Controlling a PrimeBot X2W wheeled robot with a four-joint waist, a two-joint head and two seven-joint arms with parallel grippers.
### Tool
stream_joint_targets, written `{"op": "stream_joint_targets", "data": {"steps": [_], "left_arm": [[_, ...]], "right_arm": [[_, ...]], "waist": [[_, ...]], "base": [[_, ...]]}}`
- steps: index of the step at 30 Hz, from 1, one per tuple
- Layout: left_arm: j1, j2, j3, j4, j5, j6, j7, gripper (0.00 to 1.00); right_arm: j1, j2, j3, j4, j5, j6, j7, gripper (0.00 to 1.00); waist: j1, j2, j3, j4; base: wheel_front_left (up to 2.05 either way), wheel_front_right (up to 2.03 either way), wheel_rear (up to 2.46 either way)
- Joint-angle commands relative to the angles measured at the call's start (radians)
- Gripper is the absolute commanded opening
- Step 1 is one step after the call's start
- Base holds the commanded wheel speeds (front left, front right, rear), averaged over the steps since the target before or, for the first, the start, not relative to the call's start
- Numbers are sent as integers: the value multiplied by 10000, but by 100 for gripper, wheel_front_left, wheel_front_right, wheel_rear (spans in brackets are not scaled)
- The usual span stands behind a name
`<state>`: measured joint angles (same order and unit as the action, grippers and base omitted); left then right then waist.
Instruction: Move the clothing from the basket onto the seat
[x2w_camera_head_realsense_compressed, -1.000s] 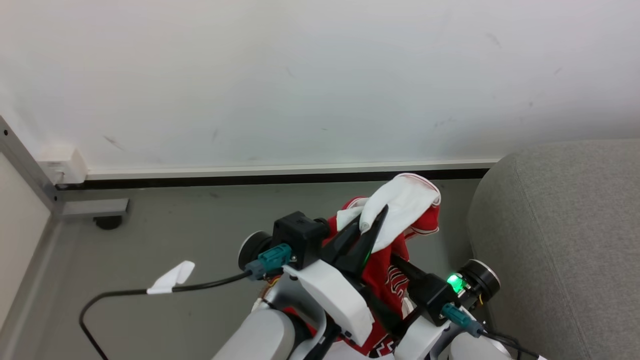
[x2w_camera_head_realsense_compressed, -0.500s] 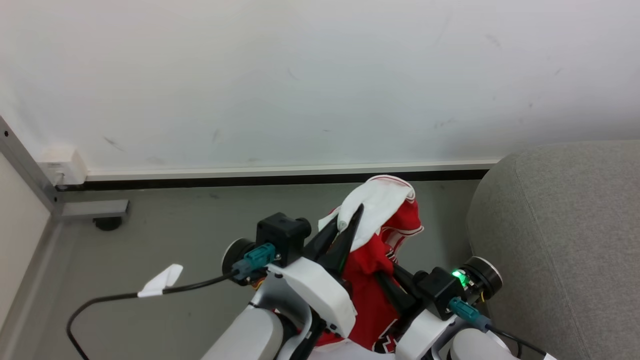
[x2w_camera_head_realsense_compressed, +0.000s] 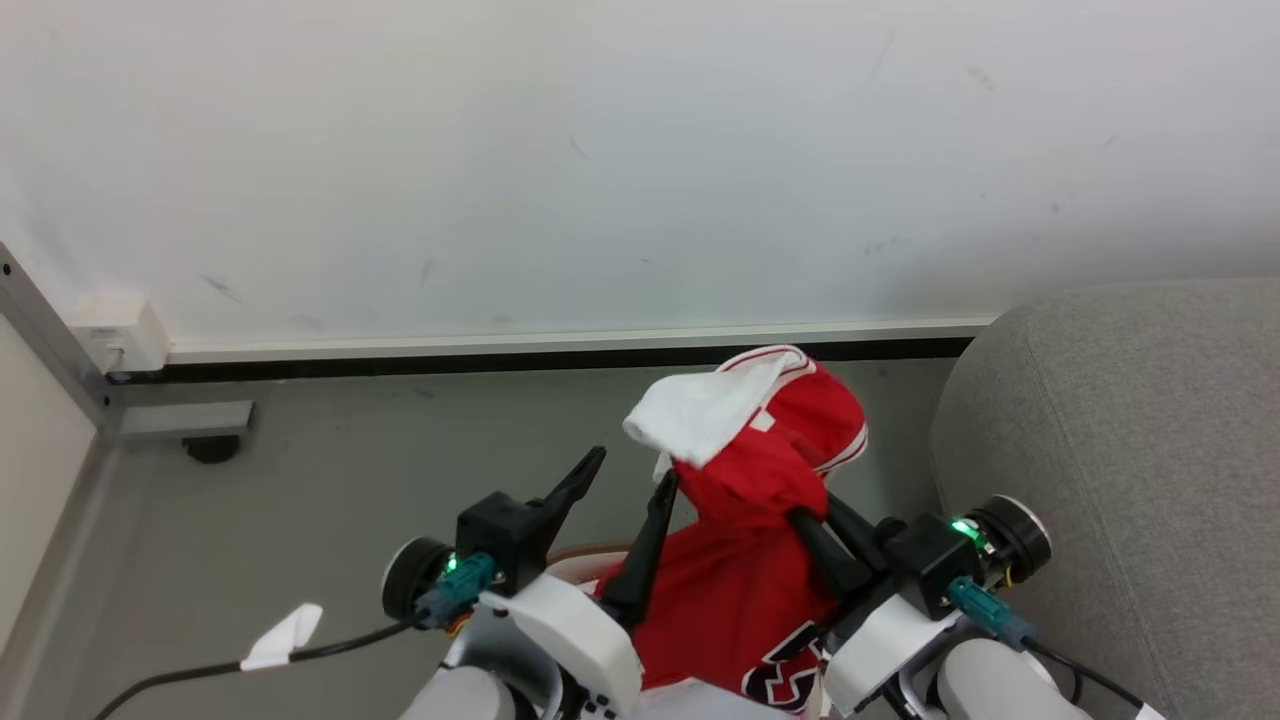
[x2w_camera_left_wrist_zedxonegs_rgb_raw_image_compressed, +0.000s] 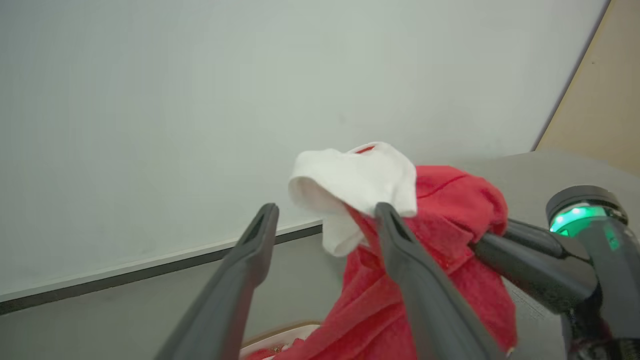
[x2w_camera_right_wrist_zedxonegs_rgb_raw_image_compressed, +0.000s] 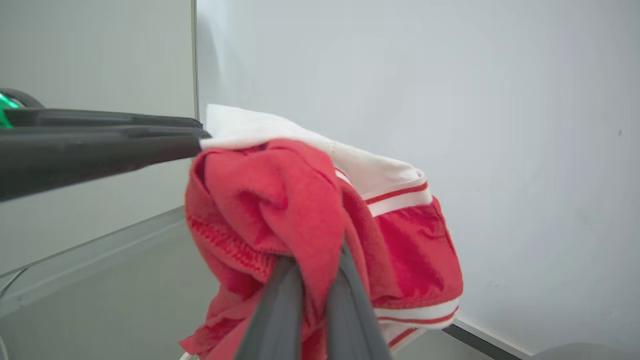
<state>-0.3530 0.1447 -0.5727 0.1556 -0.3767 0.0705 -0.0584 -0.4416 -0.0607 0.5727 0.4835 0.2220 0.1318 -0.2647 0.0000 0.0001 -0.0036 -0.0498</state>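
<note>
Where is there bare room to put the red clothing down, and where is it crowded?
The seat, right of the right gripper, shows bare grey fabric. The floor between the baseboard and the left gripper is bare too. Crowded: the middle, both grippers at the clothing.

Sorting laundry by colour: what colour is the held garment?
Bright red garment with white trim and a white panel; clearest in right wrist view.
</note>
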Motion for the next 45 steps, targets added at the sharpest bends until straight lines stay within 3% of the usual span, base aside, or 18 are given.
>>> {"op": "stream_joint_targets", "data": {"steps": [1, 15, 27, 35, 45], "left_arm": [[212, 146, -17, 127, 150, -23, -170, 100], [400, 35, -332, 373, 54, -133, -593, 100], [405, -9, -567, 81, 37, -148, -562, 100], [231, -264, -1301, -272, 305, -395, -500, 100], [-22, -337, -1744, -558, 402, -541, -312, 100]], "right_arm": [[80, -136, -209, -137, -111, -21, 4, 0], [287, -570, -1076, -560, -285, -21, 4, 0], [386, -958, -1542, -1023, -410, -23, 4, 0], [961, -1449, -2669, -1745, -524, -21, 3, 0], [1695, -1623, -3947, -2720, -436, -21, 2, 0]], "waist": [[0, -1, 1, 26], [0, -1, 29, -249], [0, -1, 325, -1860], [0, -1, 621, -3250], [0, -1, 1239, -3756]], "base": [[0, 0, 0], [0, 0, 0], [0, 0, 0], [0, 0, 0], [0, 0, 0]]}}
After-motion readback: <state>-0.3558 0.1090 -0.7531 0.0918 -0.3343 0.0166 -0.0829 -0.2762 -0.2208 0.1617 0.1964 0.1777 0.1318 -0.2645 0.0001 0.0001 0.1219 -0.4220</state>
